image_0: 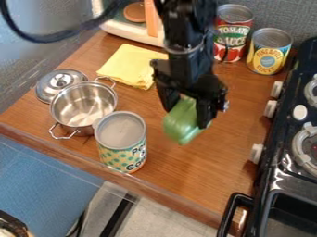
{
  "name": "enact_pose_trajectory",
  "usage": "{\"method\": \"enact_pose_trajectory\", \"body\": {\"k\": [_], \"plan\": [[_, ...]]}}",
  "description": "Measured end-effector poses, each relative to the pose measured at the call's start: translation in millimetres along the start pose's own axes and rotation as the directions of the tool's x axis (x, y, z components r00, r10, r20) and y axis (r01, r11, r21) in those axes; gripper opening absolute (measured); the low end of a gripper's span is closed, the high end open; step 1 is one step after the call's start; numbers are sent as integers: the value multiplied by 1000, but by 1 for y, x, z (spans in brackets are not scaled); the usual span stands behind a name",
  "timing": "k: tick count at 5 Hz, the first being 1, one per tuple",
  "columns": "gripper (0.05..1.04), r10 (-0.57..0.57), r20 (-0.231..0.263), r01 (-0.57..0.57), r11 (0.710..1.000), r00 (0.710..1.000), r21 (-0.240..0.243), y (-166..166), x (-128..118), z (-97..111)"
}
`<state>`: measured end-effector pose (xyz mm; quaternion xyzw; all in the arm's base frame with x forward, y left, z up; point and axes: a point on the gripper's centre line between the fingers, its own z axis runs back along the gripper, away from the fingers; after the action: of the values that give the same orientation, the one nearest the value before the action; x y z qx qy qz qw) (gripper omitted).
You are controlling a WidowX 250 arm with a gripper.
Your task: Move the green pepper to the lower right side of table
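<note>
The wooden surface [186, 166] adjoins the black stove [278, 159] at right. Above its middle hangs the pincer [186, 116], gripping. The metal pot [83, 107] stands at left, the dotted can [121, 152] just beside it. Smallest, the green pepper [182, 123] is held between the fingers, between can and stove.

Fixed camera, set above wooden table [201, 173], looks down at slant toward gray wall [278, 14] at top. Fairly near: tabletop takes up middle of view, stove [286, 121] cut off by right edge. View turned askew to table, its front edge running diagonally from left side toward lower right.
</note>
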<state>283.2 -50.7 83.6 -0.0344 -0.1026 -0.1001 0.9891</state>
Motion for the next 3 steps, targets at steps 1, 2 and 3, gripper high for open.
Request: {"method": "enact_pose_trajectory", "body": {"k": [1,2,3], "plan": [[842,0,-44,0,1000,999,0,-3,-15,-8],[842,-14,-88,13,1000,996,-11,-14,-30,-16],[842,-46,-103,44,999,994,-20,-24,-36,-20]]}}
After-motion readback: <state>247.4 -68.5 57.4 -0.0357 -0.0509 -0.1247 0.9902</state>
